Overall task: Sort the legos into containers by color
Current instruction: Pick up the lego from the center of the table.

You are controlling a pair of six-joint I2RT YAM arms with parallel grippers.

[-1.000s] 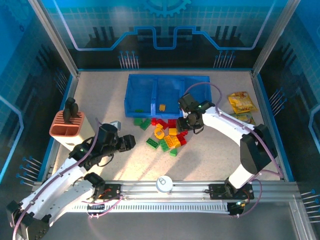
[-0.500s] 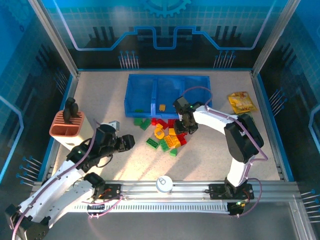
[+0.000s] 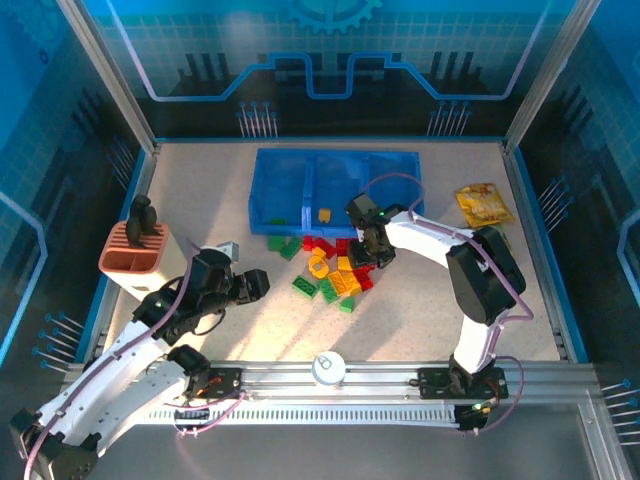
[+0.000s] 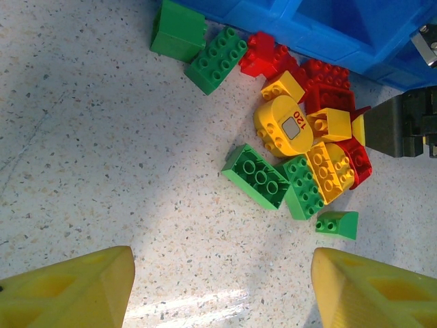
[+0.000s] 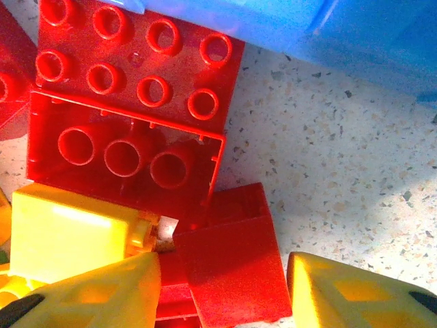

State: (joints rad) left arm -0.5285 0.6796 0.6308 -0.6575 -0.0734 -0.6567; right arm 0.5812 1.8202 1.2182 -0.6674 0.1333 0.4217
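Lying in a loose heap on the speckled table [image 3: 200, 190], the legos [image 3: 335, 270] are red, green and yellow-orange bricks gathered just in front of the near wall of the blue tray [image 3: 335, 153]. The tray's three containers run side by side. A yellow brick [image 3: 324, 214] sits in the middle one and a green brick [image 3: 277, 221] in the left one. The right gripper [image 3: 365, 258] is lowered into the right edge of the heap. In its wrist camera the yellow fingers [image 5: 89, 294] stand on either side of a small red brick [image 5: 225, 287]. They are very close to its sides, though I cannot tell whether they actually pinch it. The left gripper [image 3: 262, 283] hovers over bare table to the left of the heap. Its fingertips are spread wide and hold nothing. A salmon ridged holder [image 3: 133, 255] stands near the table's left edge, and yellow snack packets [image 3: 484, 205] lie near the right edge.
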